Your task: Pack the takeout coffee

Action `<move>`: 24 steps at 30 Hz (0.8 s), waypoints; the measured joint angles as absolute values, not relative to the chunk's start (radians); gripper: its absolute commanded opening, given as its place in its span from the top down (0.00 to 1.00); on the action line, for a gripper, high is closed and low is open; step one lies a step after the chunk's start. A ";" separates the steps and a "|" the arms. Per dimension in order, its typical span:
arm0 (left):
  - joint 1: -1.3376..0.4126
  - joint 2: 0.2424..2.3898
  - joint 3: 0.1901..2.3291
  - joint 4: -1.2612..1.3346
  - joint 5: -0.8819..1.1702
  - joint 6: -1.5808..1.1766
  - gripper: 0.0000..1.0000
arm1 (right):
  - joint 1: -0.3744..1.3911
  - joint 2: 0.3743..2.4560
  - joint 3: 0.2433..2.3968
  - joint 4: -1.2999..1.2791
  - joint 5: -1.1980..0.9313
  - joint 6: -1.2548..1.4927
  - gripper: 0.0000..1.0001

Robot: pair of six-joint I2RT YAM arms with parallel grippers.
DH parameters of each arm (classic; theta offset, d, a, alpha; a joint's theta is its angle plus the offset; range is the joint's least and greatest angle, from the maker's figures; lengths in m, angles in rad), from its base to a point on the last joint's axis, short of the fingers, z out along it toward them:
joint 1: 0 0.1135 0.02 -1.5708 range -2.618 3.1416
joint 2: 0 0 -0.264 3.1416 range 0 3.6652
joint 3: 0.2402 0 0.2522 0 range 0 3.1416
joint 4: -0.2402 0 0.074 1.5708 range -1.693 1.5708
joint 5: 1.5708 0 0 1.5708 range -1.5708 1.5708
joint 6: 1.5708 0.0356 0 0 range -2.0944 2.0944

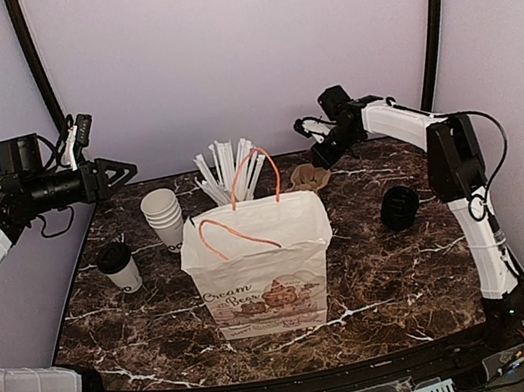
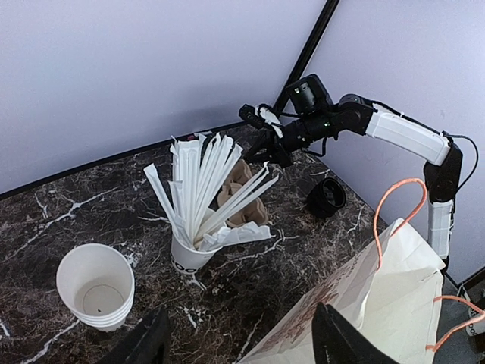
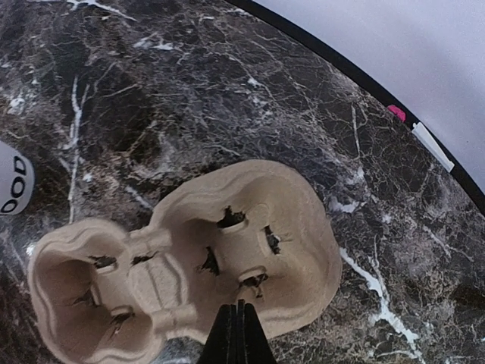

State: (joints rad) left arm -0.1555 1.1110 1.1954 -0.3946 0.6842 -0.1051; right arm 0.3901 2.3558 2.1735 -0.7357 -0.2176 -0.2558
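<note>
Evidently the paper bag [image 1: 259, 267] stands open-mouthed on the bench [image 1: 398, 274] to receive the takeout coffee [image 1: 119, 267], upright and ungripped left of it. Up on that side the left hand [image 1: 120, 170] hovers spread; the right hand [image 3: 239, 318], pressed together, hangs over the pulp cup carrier [image 3: 189, 258] behind the bag

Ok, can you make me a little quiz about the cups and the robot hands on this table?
1. True or false: the small white paper cup with the black plastic lid stands on the dark marble table, outside the white paper bag with orange handles.
2. What lies under the right hand? A) brown cardboard cup carrier B) stack of lidless white cups C) white cup full of straws
3. Fill in: the left hand has its fingers ____.
Key: 1 true; 2 A; 3 open.
</note>
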 measured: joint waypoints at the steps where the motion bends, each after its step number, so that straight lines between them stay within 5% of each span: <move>1: -0.155 1.109 1.195 -0.395 0.684 -0.105 0.35 | 0.393 2.379 2.196 -0.733 -0.200 -0.253 1.00; 24: -0.155 1.081 1.137 -0.390 0.701 -0.121 0.35 | 0.441 2.465 2.153 -0.748 -0.024 -0.282 1.00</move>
